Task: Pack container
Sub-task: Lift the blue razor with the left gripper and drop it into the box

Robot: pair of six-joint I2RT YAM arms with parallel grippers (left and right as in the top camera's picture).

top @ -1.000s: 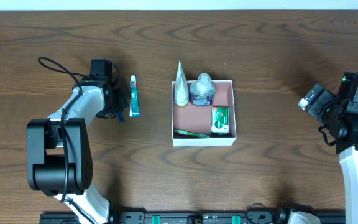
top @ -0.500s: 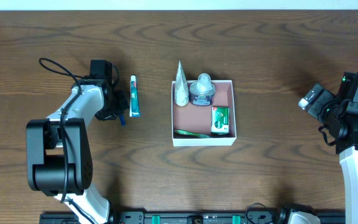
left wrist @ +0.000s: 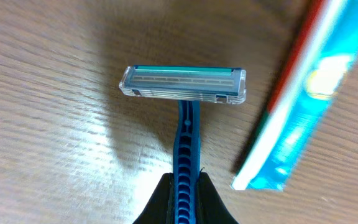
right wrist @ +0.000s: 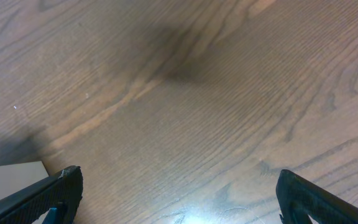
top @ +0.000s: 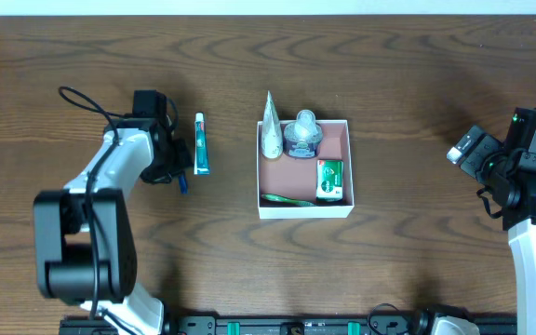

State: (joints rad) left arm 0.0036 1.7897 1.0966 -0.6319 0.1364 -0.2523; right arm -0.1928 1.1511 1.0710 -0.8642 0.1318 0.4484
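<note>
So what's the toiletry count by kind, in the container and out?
tubes: 2, white tube and toothpaste tube
razor: 1
round jar: 1
green box: 1
slim green item: 1
total: 6

Left gripper (left wrist: pixel 183 190) pinches the razor (left wrist: pixel 185 118) handle; right gripper (right wrist: pixel 182 196) hangs wide apart.
</note>
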